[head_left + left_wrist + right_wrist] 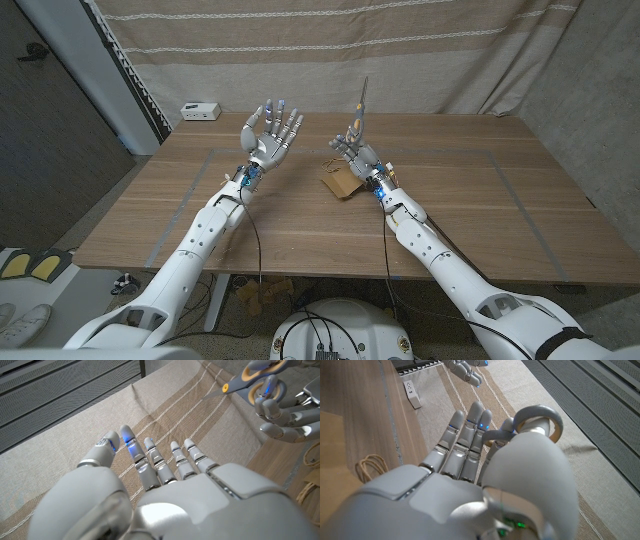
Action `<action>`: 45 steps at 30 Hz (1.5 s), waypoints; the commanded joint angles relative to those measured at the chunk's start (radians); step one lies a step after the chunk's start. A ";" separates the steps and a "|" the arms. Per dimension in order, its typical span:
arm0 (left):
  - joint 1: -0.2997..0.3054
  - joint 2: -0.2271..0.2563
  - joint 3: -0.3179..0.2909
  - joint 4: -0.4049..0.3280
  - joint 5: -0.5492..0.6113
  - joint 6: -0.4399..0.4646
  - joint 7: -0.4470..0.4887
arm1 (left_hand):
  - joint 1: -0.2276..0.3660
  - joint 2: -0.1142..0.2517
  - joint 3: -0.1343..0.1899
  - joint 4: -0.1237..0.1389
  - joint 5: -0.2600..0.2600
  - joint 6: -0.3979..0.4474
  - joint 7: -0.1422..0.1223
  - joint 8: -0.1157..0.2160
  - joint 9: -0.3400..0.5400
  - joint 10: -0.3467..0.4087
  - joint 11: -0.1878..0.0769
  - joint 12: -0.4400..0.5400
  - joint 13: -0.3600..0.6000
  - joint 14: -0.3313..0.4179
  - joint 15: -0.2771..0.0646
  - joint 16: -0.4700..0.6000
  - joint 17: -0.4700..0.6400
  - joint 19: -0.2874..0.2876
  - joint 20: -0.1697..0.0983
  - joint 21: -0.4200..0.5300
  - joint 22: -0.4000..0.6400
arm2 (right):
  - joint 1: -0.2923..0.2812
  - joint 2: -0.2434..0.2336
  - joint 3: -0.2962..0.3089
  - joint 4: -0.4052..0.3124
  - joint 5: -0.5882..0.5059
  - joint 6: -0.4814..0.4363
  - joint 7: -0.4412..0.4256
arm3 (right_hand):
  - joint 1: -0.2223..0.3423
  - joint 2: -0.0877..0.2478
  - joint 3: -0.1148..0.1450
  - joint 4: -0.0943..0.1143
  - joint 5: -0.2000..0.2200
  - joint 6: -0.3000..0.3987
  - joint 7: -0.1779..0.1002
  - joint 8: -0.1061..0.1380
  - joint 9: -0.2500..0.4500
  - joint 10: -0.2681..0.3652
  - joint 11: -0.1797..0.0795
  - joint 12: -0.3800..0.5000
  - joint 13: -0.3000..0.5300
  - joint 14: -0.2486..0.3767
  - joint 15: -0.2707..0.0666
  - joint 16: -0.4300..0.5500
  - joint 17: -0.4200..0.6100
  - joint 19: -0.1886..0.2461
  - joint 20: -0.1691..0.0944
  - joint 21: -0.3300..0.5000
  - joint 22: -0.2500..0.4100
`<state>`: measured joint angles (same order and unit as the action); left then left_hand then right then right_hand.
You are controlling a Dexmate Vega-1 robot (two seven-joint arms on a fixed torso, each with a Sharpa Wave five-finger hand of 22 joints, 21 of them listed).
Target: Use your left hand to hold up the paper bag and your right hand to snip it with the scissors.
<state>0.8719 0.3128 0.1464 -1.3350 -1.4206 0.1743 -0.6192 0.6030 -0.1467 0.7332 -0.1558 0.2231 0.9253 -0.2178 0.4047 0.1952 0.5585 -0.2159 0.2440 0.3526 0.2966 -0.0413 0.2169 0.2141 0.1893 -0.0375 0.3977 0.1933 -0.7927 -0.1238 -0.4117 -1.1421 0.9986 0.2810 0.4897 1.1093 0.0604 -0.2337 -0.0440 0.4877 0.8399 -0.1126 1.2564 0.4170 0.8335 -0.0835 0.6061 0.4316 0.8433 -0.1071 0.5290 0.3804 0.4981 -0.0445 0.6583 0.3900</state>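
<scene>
My left hand [271, 132] is raised above the table with its fingers spread and holds nothing; its palm fills the left wrist view [165, 495]. My right hand [356, 150] is raised beside it and grips the scissors [364, 98], blades pointing up. The grey and yellow scissors handles [257, 377] sit in the right hand [285, 415], and a grey handle ring [540, 412] loops around its thumb. The brown paper bag [340, 181] lies crumpled on the table just under and left of the right wrist. Its twine handle [366, 467] shows near the right hand [470, 480].
A white box [200, 110] sits at the table's far left corner, seen as a white block [412, 394] in the right wrist view. A striped curtain [420, 50] hangs behind the wooden table [470, 210]. Tape lines mark a rectangle on the tabletop.
</scene>
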 commanded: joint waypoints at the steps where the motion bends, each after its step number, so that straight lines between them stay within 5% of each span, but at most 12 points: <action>1: 0.007 0.004 -0.003 -0.009 0.001 -0.007 0.003 | 0.003 0.004 0.009 0.000 -0.003 0.009 -0.002 0.007 0.002 0.006 0.000 0.005 -0.001 0.009 -0.164 0.002 0.003 0.008 -0.053 -0.003 0.002 | -0.007 -0.003 0.015 0.001 0.014 0.007 0.020 | -0.015 0.013 -0.011 0.011 -0.004 0.063 0.032 0.318 0.819 0.073 -0.107 -0.031 -0.020 -0.025 -0.116 -0.006 -0.005 -0.016 0.008 -0.004 -0.007; 13: 0.005 0.008 -0.004 -0.009 0.001 -0.006 0.003 | 0.004 0.004 0.010 0.000 -0.003 0.014 -0.002 0.007 0.002 0.007 0.000 0.005 -0.001 0.010 -0.165 0.002 0.003 0.010 -0.054 -0.003 0.002 | -0.018 -0.015 0.025 -0.013 0.014 0.019 0.018 | -0.062 -0.014 -0.028 0.016 -0.003 0.020 0.035 0.268 0.764 -0.051 -0.052 -0.138 -0.086 -0.109 -0.111 -0.026 -0.034 -0.047 0.045 -0.014 -0.049; 22: 0.005 0.013 -0.007 -0.007 -0.001 -0.001 0.005 | 0.004 0.004 0.011 0.000 -0.004 0.018 -0.002 0.007 0.001 0.008 0.000 0.005 -0.001 0.011 -0.165 0.003 0.003 0.009 -0.053 -0.003 0.002 | -0.008 0.019 0.046 0.035 0.061 0.027 0.078 | -0.073 -0.004 -0.021 0.015 0.004 0.024 0.038 0.195 0.643 -0.078 -0.056 -0.173 -0.113 -0.150 -0.111 -0.038 -0.053 -0.075 0.059 -0.027 -0.079; 27: 0.004 0.015 -0.009 -0.006 -0.001 -0.001 0.005 | 0.004 0.004 0.011 0.000 -0.004 0.022 -0.002 0.007 0.001 0.011 0.000 0.006 -0.001 0.013 -0.165 0.004 0.004 0.010 -0.054 -0.003 0.002 | 0.002 0.031 0.049 0.055 0.068 0.020 0.095 | -0.063 0.007 -0.011 0.006 0.006 0.047 0.032 0.195 0.621 -0.072 -0.064 -0.182 -0.126 -0.178 -0.109 -0.047 -0.064 -0.101 0.076 -0.037 -0.097; 34: 0.005 0.014 -0.010 -0.008 0.000 -0.005 0.002 | 0.004 0.005 0.012 0.000 -0.005 0.027 -0.002 0.007 0.000 0.013 0.000 0.007 -0.001 0.015 -0.165 0.005 0.004 0.011 -0.054 -0.003 0.002 | -0.005 0.028 0.051 0.035 0.069 -0.007 0.058 | -0.085 0.003 -0.017 0.012 0.003 0.061 0.033 0.243 0.674 -0.049 -0.071 -0.184 -0.139 -0.201 -0.103 -0.055 -0.078 -0.127 0.111 -0.050 -0.119; 40: 0.016 0.018 -0.013 -0.023 0.000 -0.009 0.010 | 0.003 0.006 0.012 0.001 -0.005 0.036 -0.001 0.008 -0.001 0.018 0.000 0.008 -0.001 0.017 -0.165 0.005 0.004 0.012 -0.055 -0.003 0.003 | -0.005 0.039 0.058 0.052 0.082 -0.010 0.078 | -0.110 -0.001 -0.025 0.020 0.003 0.063 0.039 0.248 0.675 -0.034 -0.072 -0.183 -0.146 -0.214 -0.099 -0.062 -0.088 -0.141 0.131 -0.059 -0.135; 45: 0.025 0.022 -0.013 -0.035 0.000 -0.008 0.017 | 0.002 0.006 0.013 0.002 -0.006 0.047 0.000 0.009 -0.001 0.023 0.000 0.009 -0.001 0.018 -0.164 0.006 0.005 0.013 -0.056 -0.003 0.003 | -0.005 0.034 0.056 0.062 0.073 -0.001 0.105 | -0.136 -0.013 -0.034 0.024 0.006 0.007 0.038 0.190 0.601 -0.093 -0.061 -0.210 -0.148 -0.255 -0.098 -0.086 -0.106 -0.160 0.146 -0.074 -0.160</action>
<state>0.8805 0.3287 0.1357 -1.3486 -1.4206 0.1699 -0.6143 0.6030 -0.1467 0.7375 -0.1516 0.2172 0.9611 -0.2177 0.4047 0.1919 0.5711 -0.2140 0.2479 0.3478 0.3057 -0.0431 0.2169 0.2163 0.1933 -0.0415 0.3978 0.1930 -0.7966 -0.0919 -0.3592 -1.0975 1.0712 0.2805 0.5623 0.9798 0.0568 -0.2606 -0.0193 0.4885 0.8656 -0.0724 1.2966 0.4191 0.7660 -0.1490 0.4056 0.2830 0.6084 -0.0580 0.4527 0.2793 0.3459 0.0904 0.5920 0.2368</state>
